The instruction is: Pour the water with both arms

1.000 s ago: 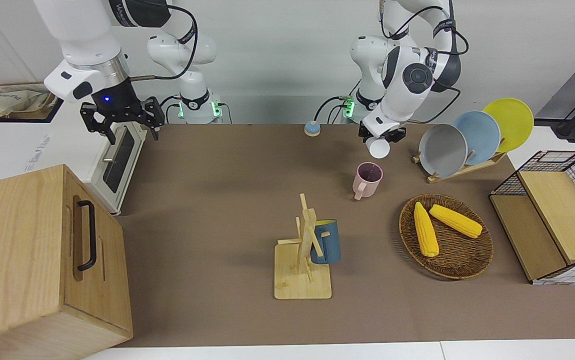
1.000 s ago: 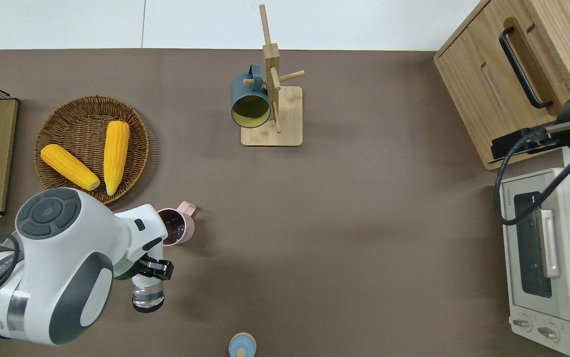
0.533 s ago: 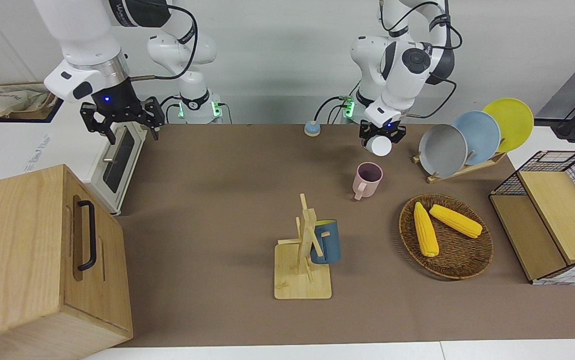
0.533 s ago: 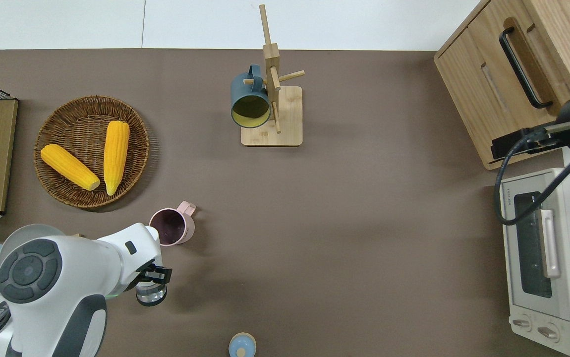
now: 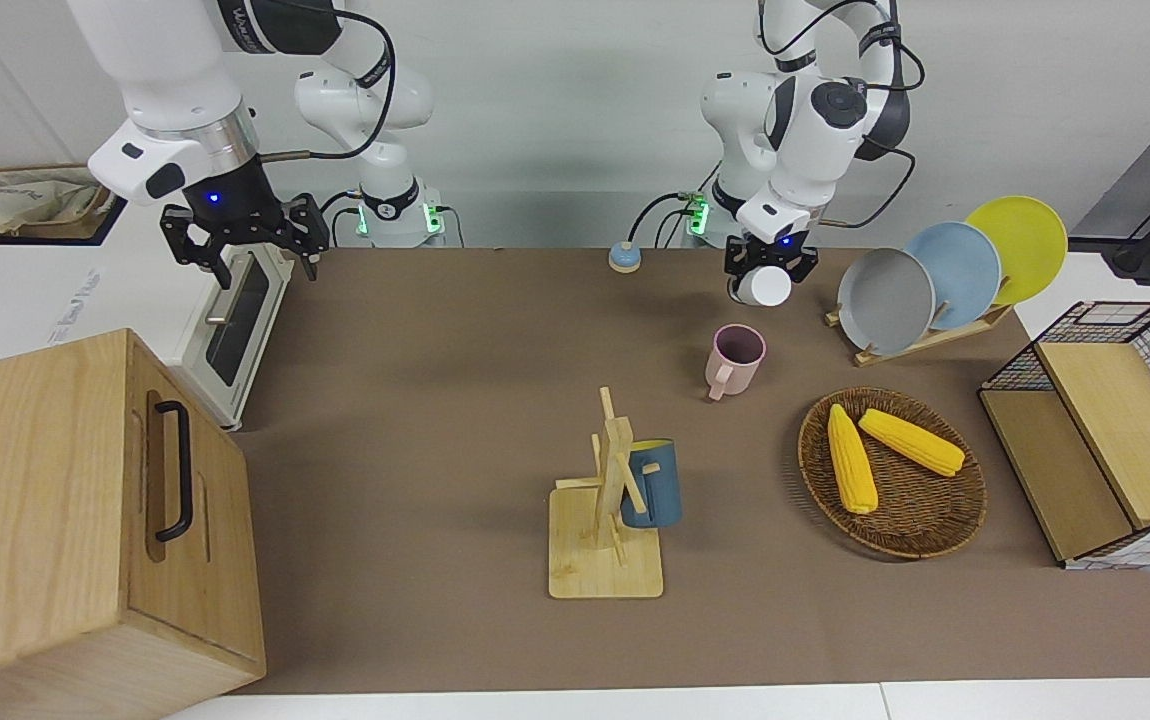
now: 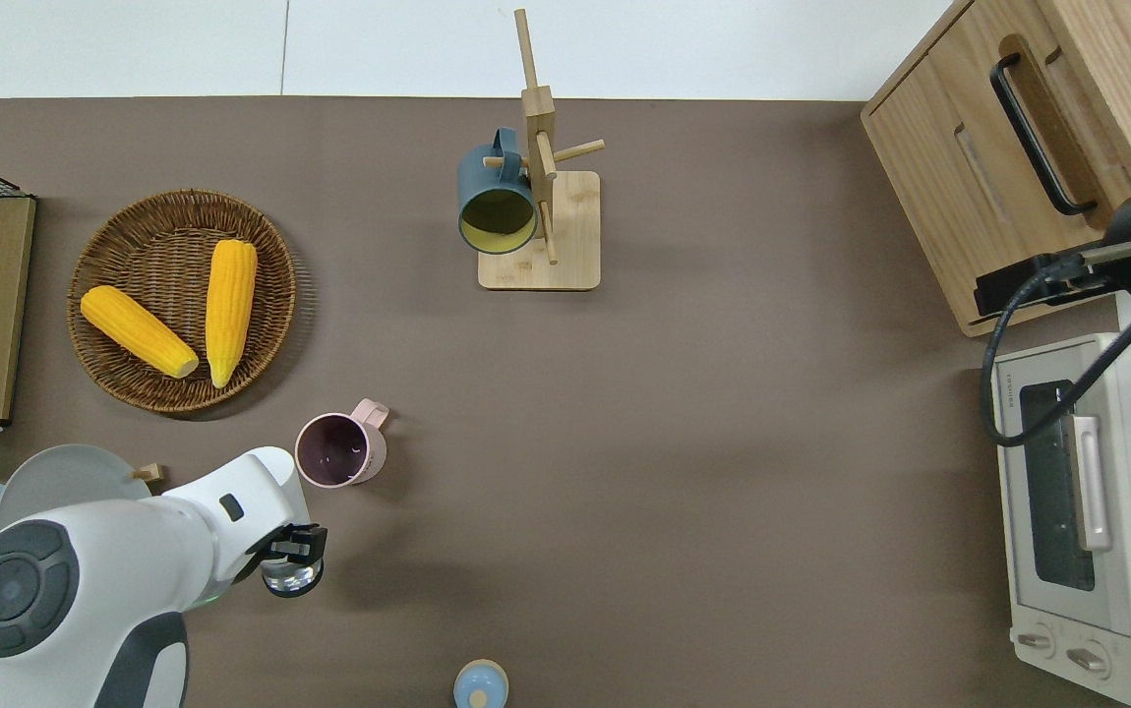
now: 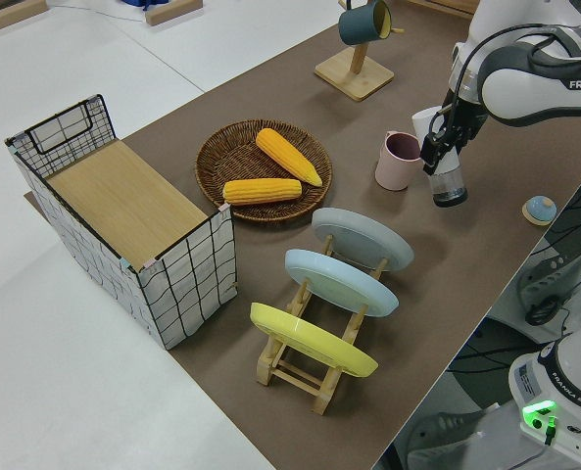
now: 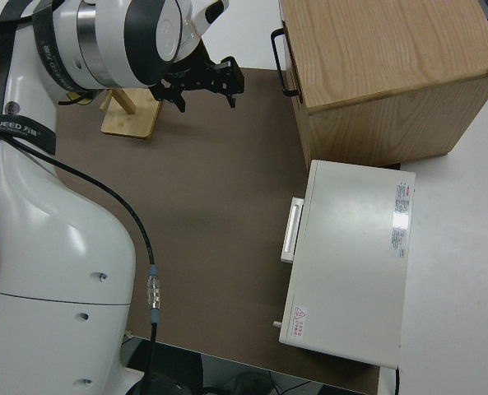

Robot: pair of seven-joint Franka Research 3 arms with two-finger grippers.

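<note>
My left gripper (image 5: 770, 262) (image 6: 292, 546) (image 7: 445, 147) is shut on a clear bottle (image 6: 287, 577) (image 7: 449, 183) (image 5: 762, 287), which it holds nearly upright, low over the brown mat (image 6: 684, 442). A pink mug (image 5: 736, 360) (image 6: 337, 450) (image 7: 400, 160) stands upright on the mat close by, apart from the bottle, its opening facing up. My right gripper (image 5: 243, 250) (image 8: 204, 89) is open with nothing in it, and that arm is parked.
A small blue cap (image 5: 623, 258) (image 6: 480, 685) lies near the robots' edge. A corn basket (image 6: 103, 295), plate rack (image 5: 920, 335), wire crate (image 5: 1105, 440), mug tree (image 6: 538, 177) with a blue mug, wooden cabinet (image 5: 55, 520) and toaster oven (image 6: 1077, 511) ring the mat.
My left arm has barely shifted beside the pink mug, and the bottle has stayed nearly upright. The right arm has not moved.
</note>
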